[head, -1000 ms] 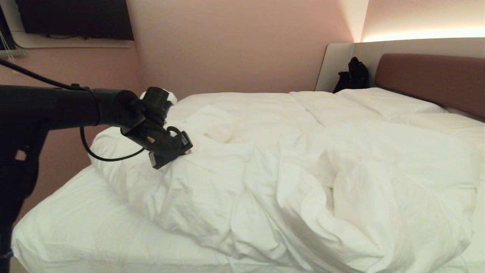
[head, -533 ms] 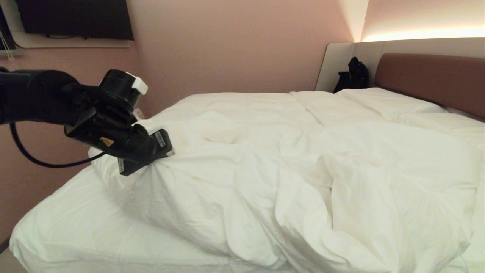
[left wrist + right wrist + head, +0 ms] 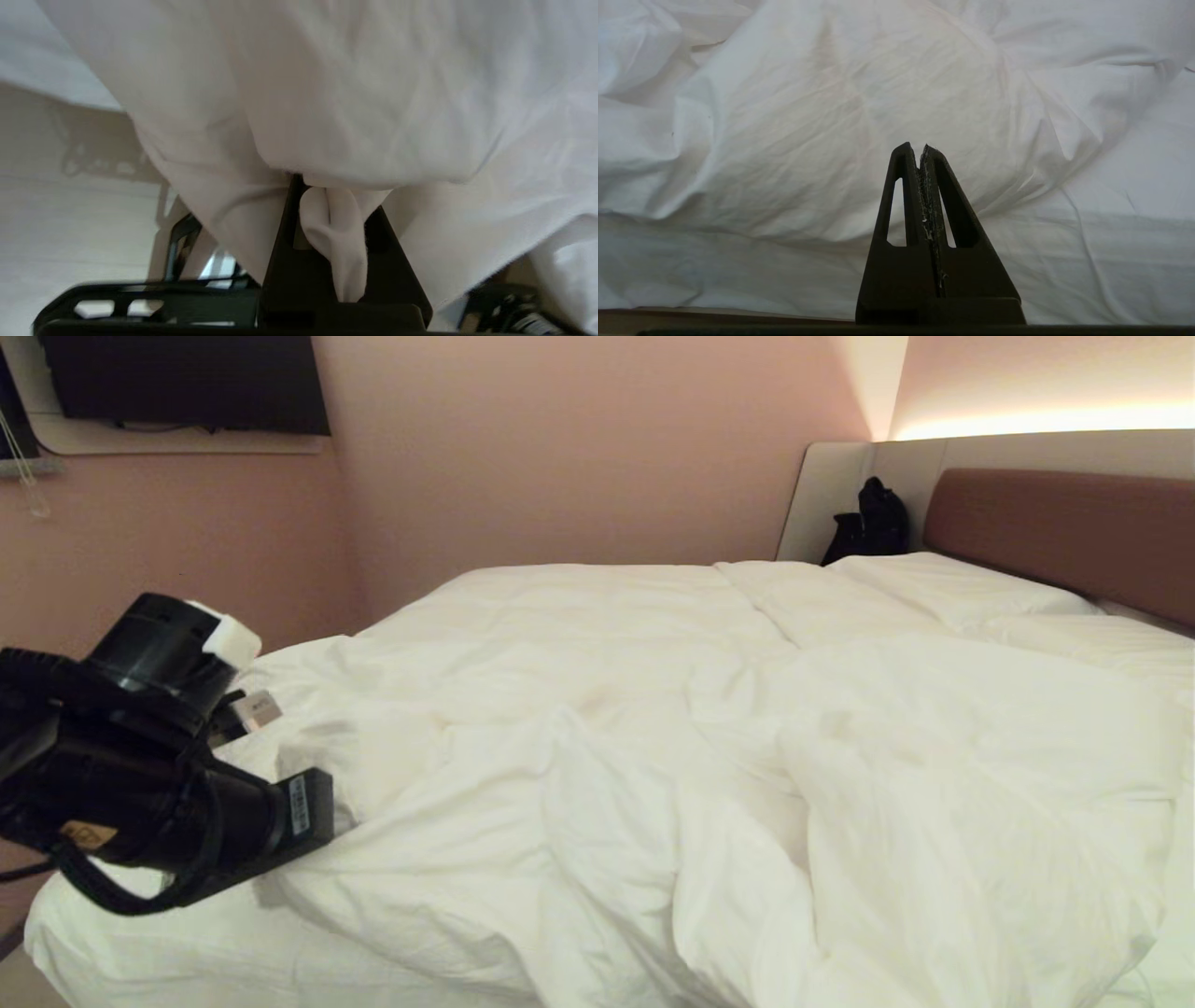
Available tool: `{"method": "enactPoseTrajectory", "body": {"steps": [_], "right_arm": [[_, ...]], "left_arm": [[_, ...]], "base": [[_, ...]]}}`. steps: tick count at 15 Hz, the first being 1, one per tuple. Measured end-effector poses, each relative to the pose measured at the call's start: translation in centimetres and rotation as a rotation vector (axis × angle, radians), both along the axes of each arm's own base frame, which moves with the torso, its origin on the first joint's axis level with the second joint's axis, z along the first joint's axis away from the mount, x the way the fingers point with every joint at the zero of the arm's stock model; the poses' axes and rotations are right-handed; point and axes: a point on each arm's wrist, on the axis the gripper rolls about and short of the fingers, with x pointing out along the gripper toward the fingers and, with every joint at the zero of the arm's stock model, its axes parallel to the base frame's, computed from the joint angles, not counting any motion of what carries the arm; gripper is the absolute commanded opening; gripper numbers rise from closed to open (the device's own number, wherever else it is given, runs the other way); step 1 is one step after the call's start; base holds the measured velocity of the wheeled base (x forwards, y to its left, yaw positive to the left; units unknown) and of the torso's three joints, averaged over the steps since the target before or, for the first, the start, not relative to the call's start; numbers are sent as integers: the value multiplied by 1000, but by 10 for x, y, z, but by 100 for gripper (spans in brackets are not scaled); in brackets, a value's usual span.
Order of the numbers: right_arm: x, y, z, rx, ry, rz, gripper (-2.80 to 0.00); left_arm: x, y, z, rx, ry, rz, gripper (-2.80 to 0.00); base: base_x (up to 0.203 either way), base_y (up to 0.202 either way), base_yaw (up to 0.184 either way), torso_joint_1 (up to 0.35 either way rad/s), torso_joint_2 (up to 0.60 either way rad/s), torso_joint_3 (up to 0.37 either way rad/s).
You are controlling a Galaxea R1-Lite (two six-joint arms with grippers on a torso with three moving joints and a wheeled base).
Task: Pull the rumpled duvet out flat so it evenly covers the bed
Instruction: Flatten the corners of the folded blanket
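Now, left gripper: clamping a fold of the puffy white duvet at the bed's left edge.
Right gripper: pressed closed, empty, hanging over the duvet.

The bed bears the rumpled duvet, perhaps pillows

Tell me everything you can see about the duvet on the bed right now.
The duvet is plain white, thick and puffy, of soft creased cloth. It lies smoother toward the brown headboard and bunches in deep folds at the near side. The sheet is bare at the near left corner of the bed. The left gripper is shut on a pinch of its edge there. The right gripper, shut and empty, hangs above the cloth.
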Motion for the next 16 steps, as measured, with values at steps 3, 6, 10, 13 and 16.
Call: {"method": "enactPoseTrajectory", "body": {"steps": [3, 6, 10, 13, 16], "right_arm": [[0, 0, 0, 0, 0, 0, -280], [0, 0, 0, 0, 0, 0, -280], [0, 0, 0, 0, 0, 0, -280], [0, 0, 0, 0, 0, 0, -280], [0, 0, 0, 0, 0, 0, -280]], "left_arm": [[-24, 6, -18, 19, 60, -15, -280], [-46, 12, -29, 40, 79, -42, -280], [-71, 19, -42, 66, 85, -83, -280], [-75, 20, -52, 59, 59, -87, -280], [-78, 20, -58, 69, 74, -109, 0]], "base": [[0, 0, 0, 0, 0, 0], [0, 0, 0, 0, 0, 0], [0, 0, 0, 0, 0, 0], [0, 0, 0, 0, 0, 0], [0, 0, 0, 0, 0, 0]]}}
